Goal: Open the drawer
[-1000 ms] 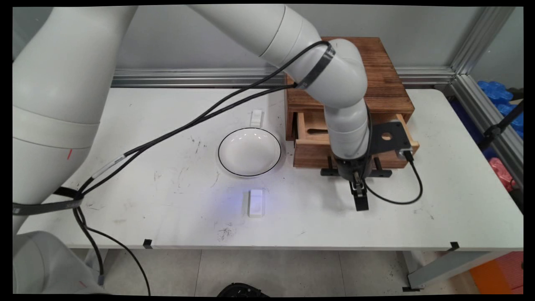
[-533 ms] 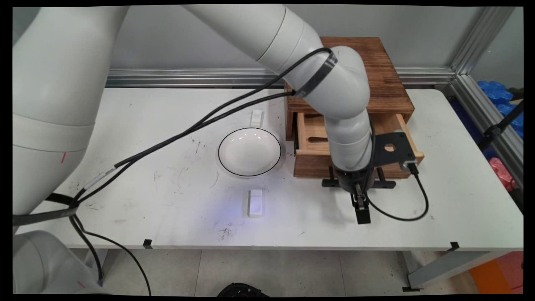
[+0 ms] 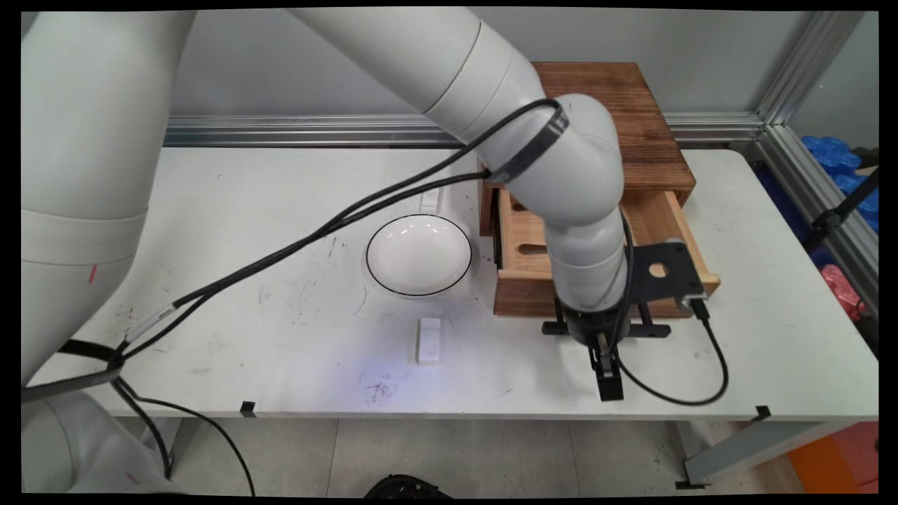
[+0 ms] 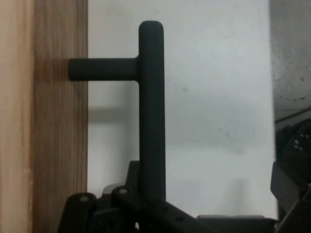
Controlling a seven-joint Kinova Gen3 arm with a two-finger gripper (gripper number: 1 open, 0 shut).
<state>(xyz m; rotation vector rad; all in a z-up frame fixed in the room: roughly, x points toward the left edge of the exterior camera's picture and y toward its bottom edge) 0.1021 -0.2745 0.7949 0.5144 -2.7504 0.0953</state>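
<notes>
Drawer (image 3: 603, 242) has slid further out of the wooden cabinet (image 3: 631, 119) toward the table's near edge, my claw (image 3: 609, 330) open at its black handle bar (image 4: 151, 111), which runs crosswise along the drawer front.

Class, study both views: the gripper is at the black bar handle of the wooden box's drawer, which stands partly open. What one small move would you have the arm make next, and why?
Probably one more short pull toward the table's near edge. The gripper is at the black handle, the handle bar running down between its linkage, and the drawer stands partly out of the wooden box, so pulling straight should open it further. The fingers are open, not clamped.
</notes>
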